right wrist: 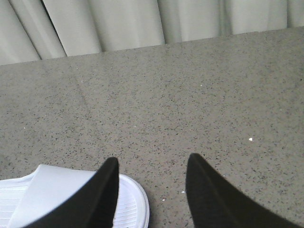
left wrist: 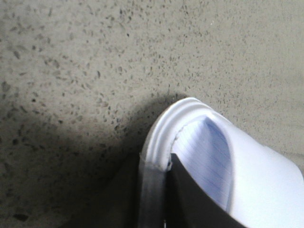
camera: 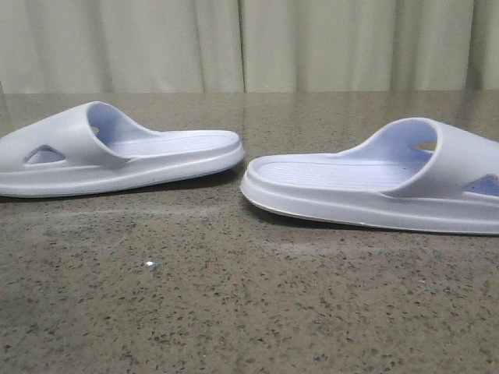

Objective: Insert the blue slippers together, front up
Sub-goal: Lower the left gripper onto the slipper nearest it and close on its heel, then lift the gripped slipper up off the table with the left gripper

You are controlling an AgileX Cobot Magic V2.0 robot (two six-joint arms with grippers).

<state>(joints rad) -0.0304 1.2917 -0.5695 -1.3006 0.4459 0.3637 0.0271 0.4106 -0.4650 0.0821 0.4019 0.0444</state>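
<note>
Two sets of jaws: I'm watching both wrist feeds.
Left jaws (left wrist: 159,190): clamped on the rim of a slipper (left wrist: 247,180), one finger inside, one outside.
Right jaws (right wrist: 152,190): apart, gripping nothing, just above the other slipper's (right wrist: 47,194) end.
Blue slippers: left slipper (camera: 117,152) and right slipper (camera: 382,183) soles down, heels nearly meeting mid-tabletop.
Tabletop (camera: 234,296): speckled stone.
Curtain (camera: 249,43): behind.
</note>
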